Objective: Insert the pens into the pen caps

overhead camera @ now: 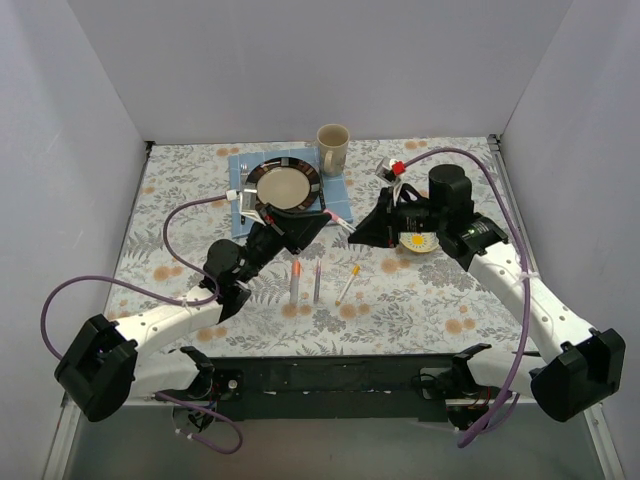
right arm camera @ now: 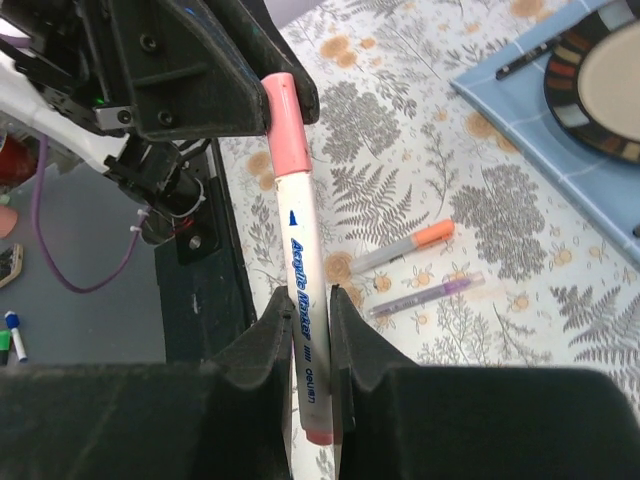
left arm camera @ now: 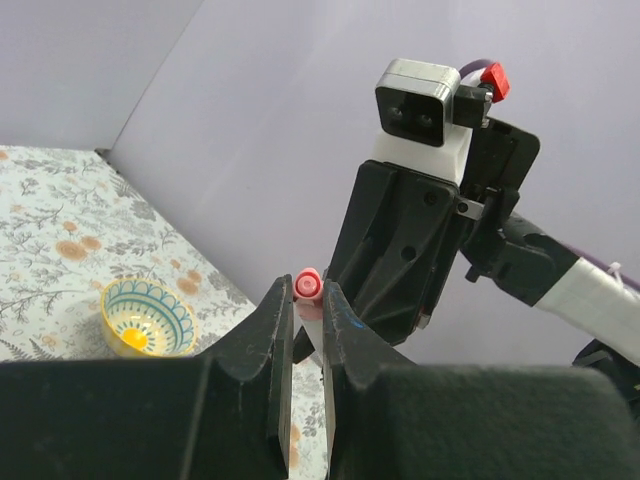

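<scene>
Pink pen (right arm camera: 305, 260) being gripped by right gripper (right arm camera: 310, 305), raised above tabletop (overhead camera: 420, 300). Pink cap (left arm camera: 308, 284) being clamped by left gripper (left arm camera: 305, 300). Capping step being carried out; straight axial push judged needed next.

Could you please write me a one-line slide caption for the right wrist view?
Right hand grips the pink pen, its pink cap at the left hand; orange pen and purple pen lie beyond.
</scene>
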{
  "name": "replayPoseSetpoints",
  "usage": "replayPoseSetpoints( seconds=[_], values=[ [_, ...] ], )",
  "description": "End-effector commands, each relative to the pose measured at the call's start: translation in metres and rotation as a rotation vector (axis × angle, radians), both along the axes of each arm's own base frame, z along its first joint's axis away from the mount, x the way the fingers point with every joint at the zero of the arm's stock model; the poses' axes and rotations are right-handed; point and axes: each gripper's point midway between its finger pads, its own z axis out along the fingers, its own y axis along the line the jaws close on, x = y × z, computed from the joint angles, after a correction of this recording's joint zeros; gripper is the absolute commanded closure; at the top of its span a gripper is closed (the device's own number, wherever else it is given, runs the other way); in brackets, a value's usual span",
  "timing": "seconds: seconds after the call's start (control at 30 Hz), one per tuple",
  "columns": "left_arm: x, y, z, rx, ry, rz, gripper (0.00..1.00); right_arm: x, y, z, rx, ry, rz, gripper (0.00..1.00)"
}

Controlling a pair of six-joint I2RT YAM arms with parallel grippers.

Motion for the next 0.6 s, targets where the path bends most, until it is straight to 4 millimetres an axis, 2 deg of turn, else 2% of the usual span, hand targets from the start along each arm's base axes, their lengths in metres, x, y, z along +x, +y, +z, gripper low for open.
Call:
replayPoseSetpoints(
  seconds=[0.0,0.07,0.17,0.2,0.3,0.33,0.4,0.57],
  values=[
    [-0.152,-0.032,-0.112,0.287,0.238,-0.765,1.0,0.047,-0.008,0.209,0.47,-0.716,-0.216,0.99],
    [-0.15,-0.037,-0.101,0.259,0.212,-0.781,1.0,0.048,-0.007,0.203,0.467,-0.704,-0.22,0.99],
    [-0.148,-0.041,-0.106,0.288,0.255,-0.802,1.0,0.047,-0.008,0.204,0.449,-0.728,-0.229,0.99],
    [-0.149,-0.04,-0.105,0.283,0.265,-0.807,1.0,0.05,-0.006,0.198,0.409,-0.746,-0.227,0.99],
    [-0.145,-0.039,-0.098,0.284,0.278,-0.777,1.0,0.042,0.01,0.186,0.316,-0.87,-0.143,0.99],
    [-0.141,-0.039,-0.098,0.304,0.27,-0.762,1.0,0.046,0.015,0.172,0.26,-0.845,-0.149,0.99],
    [-0.134,-0.042,-0.091,0.339,0.282,-0.727,1.0,0.04,0.028,0.159,0.227,-0.851,-0.119,0.99],
    [-0.118,-0.041,-0.082,0.383,0.291,-0.659,1.0,0.039,0.035,0.15,0.186,-0.885,-0.168,0.99]
  ],
)
